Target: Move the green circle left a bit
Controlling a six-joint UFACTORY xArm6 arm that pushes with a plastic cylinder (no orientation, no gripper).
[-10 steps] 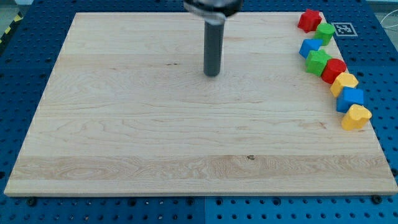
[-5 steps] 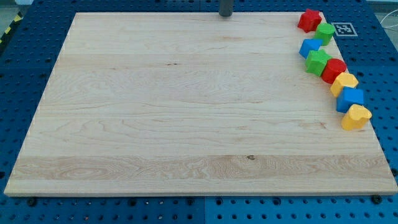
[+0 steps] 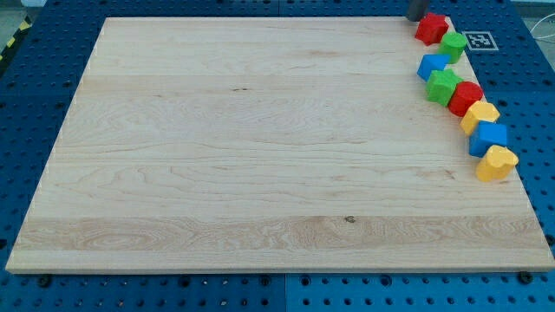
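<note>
Wooden worktop (image 3: pixel 260 156) fills the frame; at top right, my tip (image 3: pixel 415 18), which has no jaws, sits just upper-left of the green circle (image 3: pixel 452 44), beside a red block (image 3: pixel 430 28).

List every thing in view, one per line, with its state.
My tip: at the view's top edge, just left of the red block.
Green circle: unmoved, touching the red block.
Other blocks: bunched along the board's right edge.
</note>
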